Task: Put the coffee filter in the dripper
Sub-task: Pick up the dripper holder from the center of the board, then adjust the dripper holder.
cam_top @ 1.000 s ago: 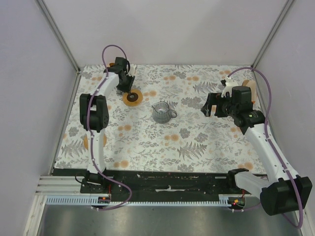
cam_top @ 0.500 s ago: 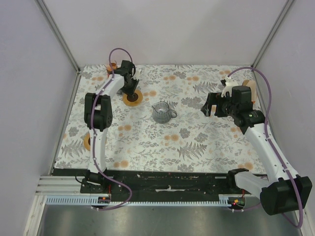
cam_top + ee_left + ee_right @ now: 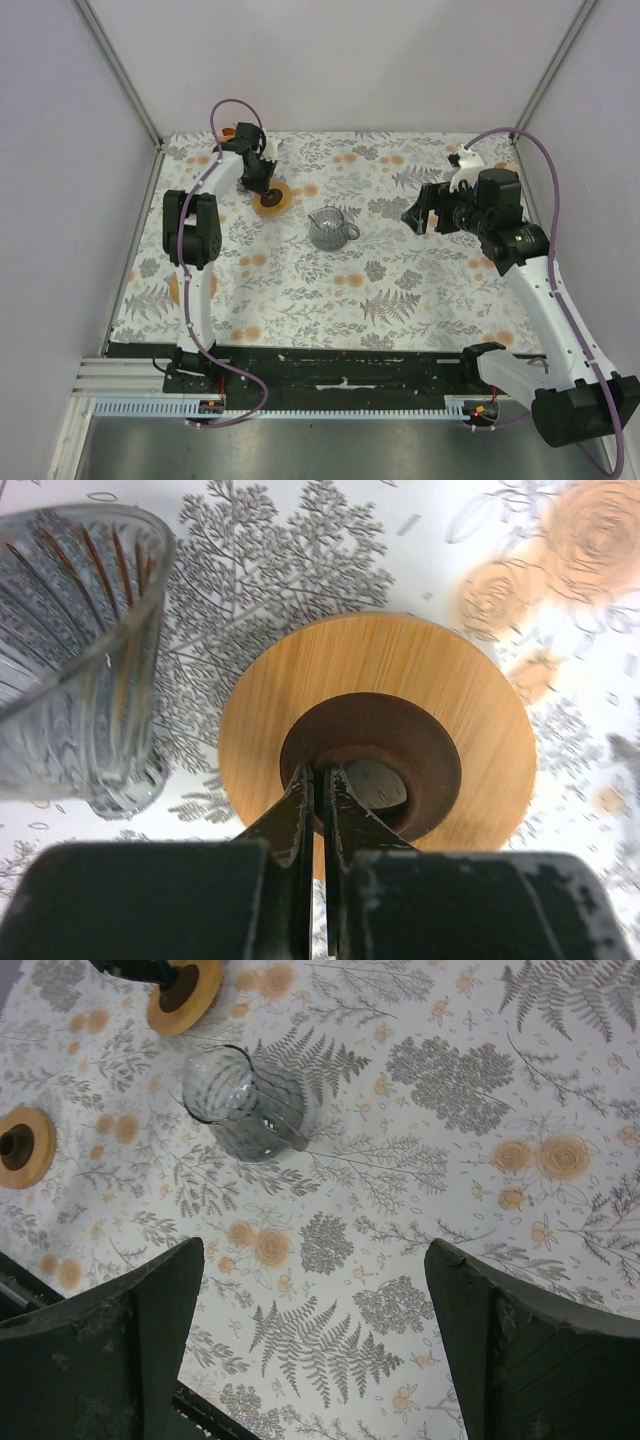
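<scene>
L fingers (image 3: 295,815) clenched on wooden disc (image 3: 455,695) at inner brown rim (image 3: 425,755). R fingers (image 3: 150,1325) spread wide above surface (image 3: 400,290), glass dripper (image 3: 328,228) btwn arms.

Left arm (image 3: 195,225): reaching far forward, wrist bent down.
Left gripper (image 3: 318,790): pointing down, jaws all but pressed together.
Right arm (image 3: 545,290): raised, forearm angled inward.
Right gripper (image 3: 318,1280): held aloft, jaws spread wide.

Top external: high, behind the arm bases (image 3: 190,372), looking down on the whole table (image 3: 420,300).
Left wrist: close, steep onto wooden disc (image 3: 400,680); glass dripper (image 3: 70,650) at left.
Right wrist: higher, oblique; both show upper left.
</scene>
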Robot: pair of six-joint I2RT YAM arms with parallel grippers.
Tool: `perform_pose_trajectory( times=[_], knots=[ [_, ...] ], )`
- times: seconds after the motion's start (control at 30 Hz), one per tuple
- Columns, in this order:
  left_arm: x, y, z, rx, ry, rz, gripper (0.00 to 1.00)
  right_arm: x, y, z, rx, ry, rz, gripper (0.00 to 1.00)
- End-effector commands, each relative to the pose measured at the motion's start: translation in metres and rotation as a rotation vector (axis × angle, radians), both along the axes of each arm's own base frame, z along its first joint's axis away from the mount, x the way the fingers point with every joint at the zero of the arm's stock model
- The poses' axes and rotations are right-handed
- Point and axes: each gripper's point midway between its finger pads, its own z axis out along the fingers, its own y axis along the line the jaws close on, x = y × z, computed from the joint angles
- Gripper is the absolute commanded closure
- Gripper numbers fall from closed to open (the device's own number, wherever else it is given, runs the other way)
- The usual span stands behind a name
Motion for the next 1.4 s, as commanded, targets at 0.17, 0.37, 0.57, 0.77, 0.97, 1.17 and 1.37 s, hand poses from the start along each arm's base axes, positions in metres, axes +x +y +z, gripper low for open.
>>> perform_pose_trajectory(
  times=[0.17, 0.37, 0.57, 0.77, 0.97, 1.17, 1.37],
  knots=[
    [-0.039, -0.047, 0.132, -0.320, -0.121, -0.143, 0.98, -0.008, 0.078, 0.086, 0.208, -0.171, 0.292, 0.02],
    [-0.095, -0.078, 0.177, -0.344, -0.167, -0.286, 0.98, 0.011, 0.160, 0.101, 0.359, -0.120, 0.467, 0.02],
    [-0.125, -0.093, 0.198, -0.274, -0.234, -0.342, 0.98, 0.047, 0.212, 0.078, 0.440, 0.056, 0.465, 0.07],
    [-0.137, -0.095, 0.213, -0.285, -0.269, -0.367, 0.98, 0.059, 0.228, 0.058, 0.497, 0.098, 0.486, 0.28],
    [-0.142, -0.103, 0.227, -0.333, -0.302, -0.393, 0.98, 0.063, 0.238, 0.038, 0.515, 0.172, 0.507, 0.48],
    [-0.149, -0.102, 0.243, -0.345, -0.352, -0.402, 0.98, 0.070, 0.238, 0.020, 0.480, 0.207, 0.480, 0.48],
    [-0.155, -0.104, 0.241, -0.362, -0.339, -0.415, 0.98, 0.067, 0.243, 0.029, 0.497, 0.194, 0.527, 0.89]
  ],
)
